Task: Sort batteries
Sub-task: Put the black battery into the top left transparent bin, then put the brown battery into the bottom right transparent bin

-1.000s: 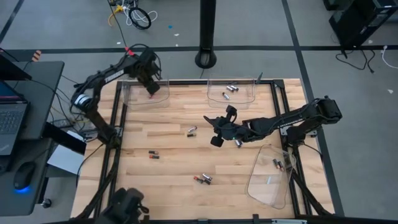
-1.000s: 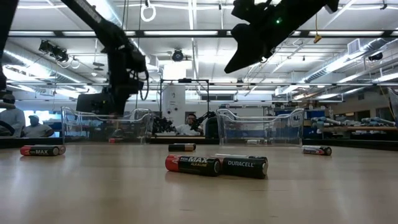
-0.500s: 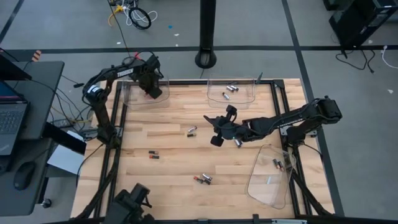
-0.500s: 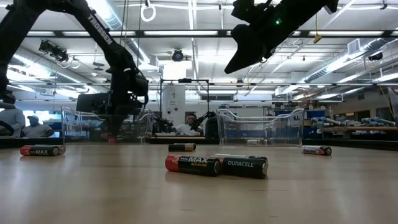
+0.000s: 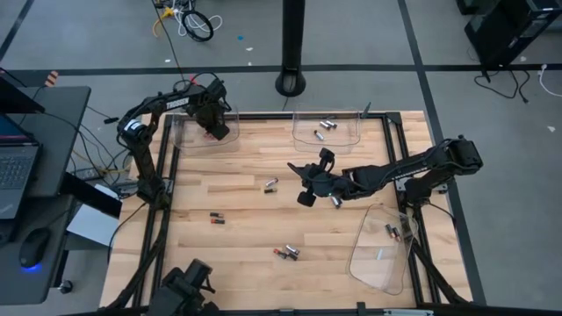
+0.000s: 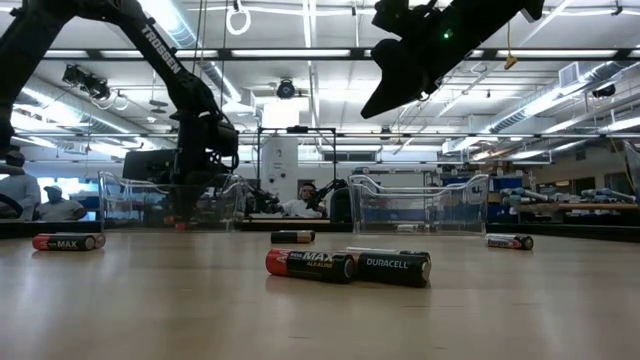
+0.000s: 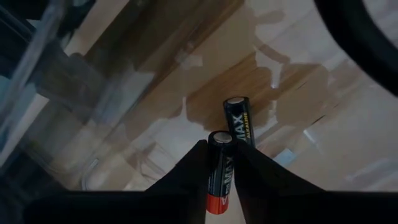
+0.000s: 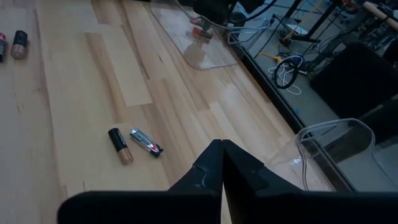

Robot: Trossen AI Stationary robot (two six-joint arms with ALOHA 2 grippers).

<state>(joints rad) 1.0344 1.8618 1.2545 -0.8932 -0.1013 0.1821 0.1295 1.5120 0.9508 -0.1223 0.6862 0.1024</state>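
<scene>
The left pincer (image 5: 216, 132) is hanging inside the far-left clear tray (image 5: 186, 140), gripping a MAX battery (image 7: 220, 163) beside another battery (image 7: 239, 119) lying on that tray's floor. The right pincer (image 5: 306, 197), closed and empty, is hovering over the counter (image 5: 246, 219) mid-way, near scattered batteries (image 6: 347, 265).

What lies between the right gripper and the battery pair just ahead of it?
Nothing but bare table: the right wrist view shows open wood between the right gripper and those batteries.
</scene>
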